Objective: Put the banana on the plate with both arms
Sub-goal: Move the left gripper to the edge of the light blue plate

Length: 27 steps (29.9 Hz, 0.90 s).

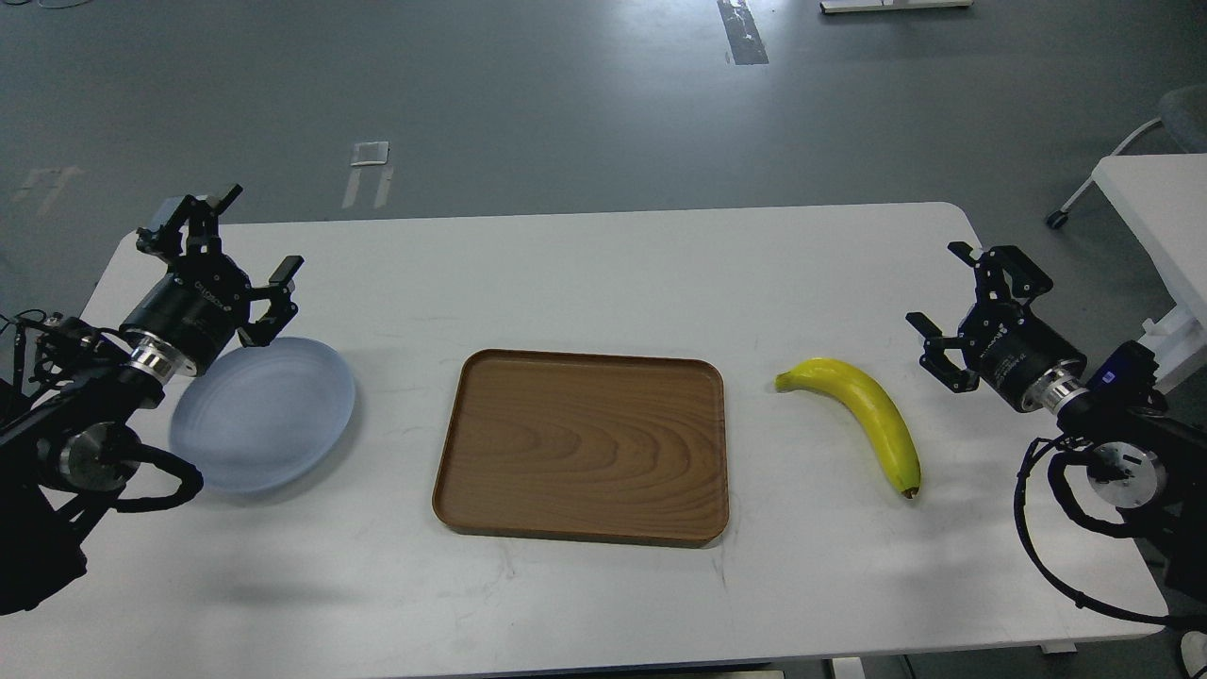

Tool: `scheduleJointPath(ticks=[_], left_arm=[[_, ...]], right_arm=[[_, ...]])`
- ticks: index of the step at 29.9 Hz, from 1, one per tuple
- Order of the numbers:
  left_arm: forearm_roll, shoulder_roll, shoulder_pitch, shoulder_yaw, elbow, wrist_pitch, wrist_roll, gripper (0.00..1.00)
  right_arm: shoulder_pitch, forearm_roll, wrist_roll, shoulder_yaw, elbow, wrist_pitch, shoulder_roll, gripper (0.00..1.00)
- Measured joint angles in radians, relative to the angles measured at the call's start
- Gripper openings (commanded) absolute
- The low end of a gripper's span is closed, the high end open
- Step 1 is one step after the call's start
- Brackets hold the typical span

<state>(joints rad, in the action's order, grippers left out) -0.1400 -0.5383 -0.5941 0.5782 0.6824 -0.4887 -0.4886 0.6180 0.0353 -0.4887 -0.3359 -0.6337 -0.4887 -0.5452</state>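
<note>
A bright yellow banana [868, 415] lies on the white table [603, 273] right of centre, greenish stem toward the middle, dark tip toward me. The pale blue-grey plate [269, 415] rests at the left, its left edge hidden behind my left arm. My left gripper [255, 240] hovers above the plate's far-left rim, open and holding nothing. My right gripper [938, 288] hangs open and empty to the right of the banana, a short gap away from it.
A rectangular brown wood-grain tray [585, 443] sits between plate and banana with nothing on it. Beyond the table's far edge is grey floor. Another white table [1155, 203] stands at the far right.
</note>
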Motion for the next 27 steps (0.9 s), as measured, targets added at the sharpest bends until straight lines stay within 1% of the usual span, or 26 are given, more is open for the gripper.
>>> scheduleJointPath(ticks=[11,15,20,23,27], left_arm=[[0.000,-0.005,0.017,0.000,-0.007,0.000,0.000,1.00],[-0.002,-0.003,0.000,0.000,-0.040,0.000,0.000,1.00],[-0.033,-0.008,-0.048,-0.009,-0.075,0.000,0.000,1.00],[-0.119,-0.049,-0.086,-0.011,-0.058,0.000,0.000,1.00],[-0.308,-0.129,-0.124,-0.012,0.021,0.000,0.000,1.00]], right_arm=[[0.000,0.000,0.000,0.000,0.001,0.000,0.001,0.99],[-0.001,0.001,0.000,0.000,0.001,0.000,0.001,0.99],[-0.001,0.002,0.000,0.001,0.001,0.000,0.003,0.99],[0.000,0.002,0.000,0.001,0.002,0.000,0.004,0.99],[0.002,0.003,0.000,0.001,0.002,0.000,0.004,0.99]])
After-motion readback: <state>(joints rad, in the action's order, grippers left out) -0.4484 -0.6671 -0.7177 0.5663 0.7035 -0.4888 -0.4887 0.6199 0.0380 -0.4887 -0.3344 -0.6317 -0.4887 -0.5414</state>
